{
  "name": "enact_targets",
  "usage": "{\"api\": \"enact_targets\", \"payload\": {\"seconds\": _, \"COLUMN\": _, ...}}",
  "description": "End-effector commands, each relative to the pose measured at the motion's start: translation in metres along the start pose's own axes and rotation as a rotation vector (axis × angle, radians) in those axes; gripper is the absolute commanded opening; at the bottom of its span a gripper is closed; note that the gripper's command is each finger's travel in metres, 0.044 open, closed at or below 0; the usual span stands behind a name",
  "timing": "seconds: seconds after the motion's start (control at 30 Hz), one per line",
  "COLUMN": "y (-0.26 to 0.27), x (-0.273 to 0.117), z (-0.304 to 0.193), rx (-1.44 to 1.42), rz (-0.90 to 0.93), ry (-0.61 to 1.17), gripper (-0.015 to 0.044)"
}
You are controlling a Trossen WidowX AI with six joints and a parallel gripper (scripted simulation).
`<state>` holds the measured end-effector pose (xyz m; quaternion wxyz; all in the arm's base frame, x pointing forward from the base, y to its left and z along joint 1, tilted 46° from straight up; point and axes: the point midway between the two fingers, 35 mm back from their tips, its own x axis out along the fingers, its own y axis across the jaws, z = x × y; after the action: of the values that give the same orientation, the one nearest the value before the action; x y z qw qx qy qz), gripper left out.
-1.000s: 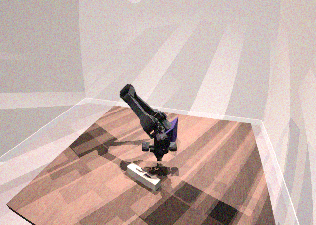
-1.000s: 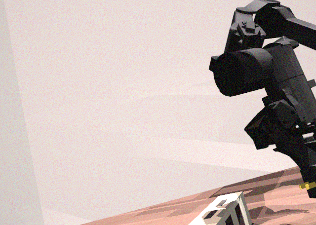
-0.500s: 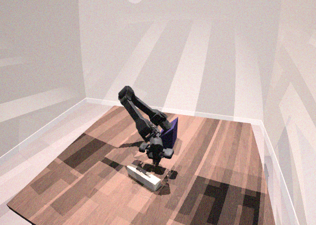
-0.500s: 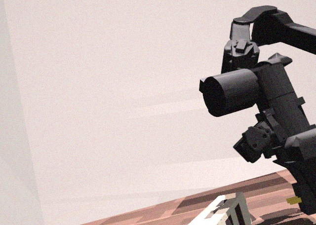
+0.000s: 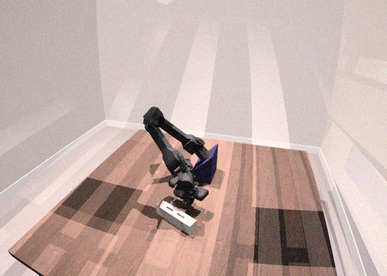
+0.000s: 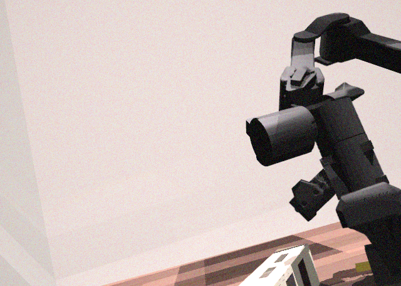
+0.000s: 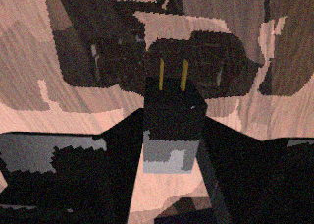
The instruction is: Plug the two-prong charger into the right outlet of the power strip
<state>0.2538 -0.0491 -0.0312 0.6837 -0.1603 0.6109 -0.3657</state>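
Observation:
The white power strip (image 5: 188, 220) (image 6: 295, 252) lies on the wooden table, with two dark outlet openings on its top face. My gripper (image 5: 188, 201) (image 7: 166, 114) is shut on the charger and hangs just behind the strip in the top view, off to its side. The charger (image 7: 171, 152) has a dark, shadowed body with a light grey part, held between both fingers in the wrist view. Its two yellow prongs (image 7: 184, 76) point away from the gripper, with table and shadow beyond them. In the exterior view a bit of yellow prong (image 6: 362, 266) shows beside the dark finger. The fingertips are partly hidden there.
A purple angled block (image 5: 207, 173) stands behind the gripper, close to the arm. The wooden table (image 5: 237, 188) carries dark shadow patches. Pale walls stand around it.

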Motion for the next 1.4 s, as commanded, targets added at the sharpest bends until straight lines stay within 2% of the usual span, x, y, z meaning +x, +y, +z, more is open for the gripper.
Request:
{"api": "enact_targets", "payload": {"seconds": 0.0, "y": 0.0, "x": -0.001, "z": 0.006, "rx": 0.018, "rz": 0.0, "ry": -0.007, "gripper": 0.0}}
{"api": "enact_targets", "payload": {"seconds": 1.37, "y": -0.005, "x": -0.001, "z": 0.052, "rx": 0.072, "rz": 0.001, "ry": -0.009, "gripper": 0.0}}
